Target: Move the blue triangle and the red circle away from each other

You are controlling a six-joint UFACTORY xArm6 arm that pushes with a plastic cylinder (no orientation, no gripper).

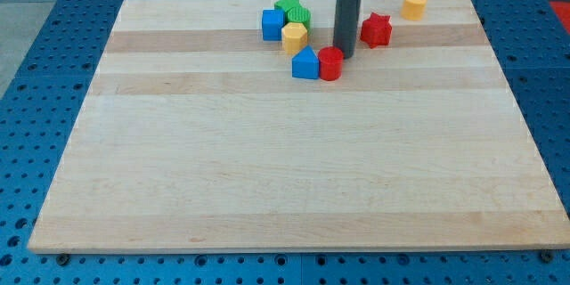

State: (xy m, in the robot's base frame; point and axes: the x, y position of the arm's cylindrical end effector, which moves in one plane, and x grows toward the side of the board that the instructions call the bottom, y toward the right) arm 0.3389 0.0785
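The lower and middle parts of the wooden board (pixel 285 169) carry no blocks; all items sit in a band near the top of the frame. The board rests on a blue perforated table (pixel 40 98).

Nearest the view's bottom are the task items. The blue triangle (pixel 305 64) sits just above frame centre. The red circle (pixel 330 63) is immediately to its right, and the two are touching or nearly touching.

My tip (pixel 344 57) is at the upper right edge of the red circle, in contact with it or just beside it; the exact contact cannot be confirmed. The dark rod (pixel 346 13) rises straight toward the top of the frame. The arm carries no fingers, so no finger state applies.

Farther up, a yellow block (pixel 295 36) sits above and left of the blue triangle. A blue cube (pixel 272 24) lies to its upper left. A green block (pixel 293 10) lies behind both. These three are clustered closely.

To the right of the rod is a red star-shaped block (pixel 376 29). Farthest, at upper right, a yellow heart-shaped block (pixel 414 4) stands apart.
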